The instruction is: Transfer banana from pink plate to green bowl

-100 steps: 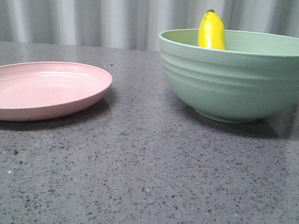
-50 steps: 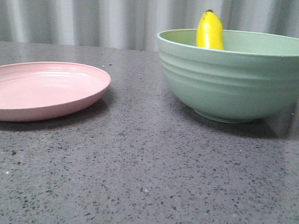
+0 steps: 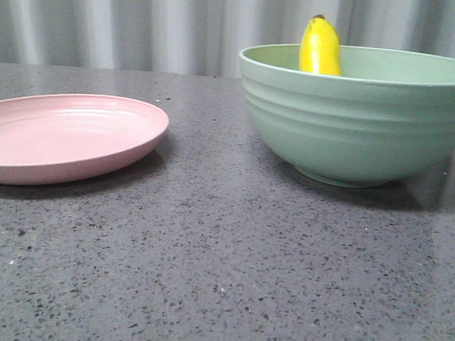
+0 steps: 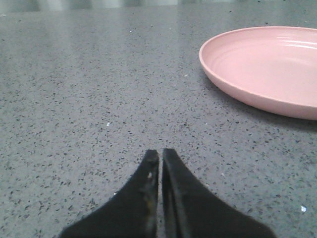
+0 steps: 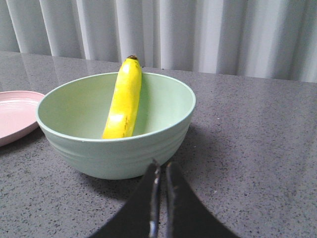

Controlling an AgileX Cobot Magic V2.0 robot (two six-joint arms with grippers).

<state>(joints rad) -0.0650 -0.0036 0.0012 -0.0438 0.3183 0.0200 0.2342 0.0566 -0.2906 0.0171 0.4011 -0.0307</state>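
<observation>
Speckled grey table point(image 3: 228, 280) under everything. Green bowl point(image 3: 360, 121) standing upright on it. To the left of the bowl, well apart from it: pink plate point(image 3: 66, 136), flat, nothing on it. Inside the bowl: banana point(image 3: 320, 48), leaning steeply against the inner wall, dark tip above the rim. Near the bowl, just outside it: right gripper point(image 5: 161, 171), fingers together, holding nothing. Beyond the plate from the bowl: left gripper point(image 4: 160, 158), low over the table, fingers likewise pressed together.
</observation>
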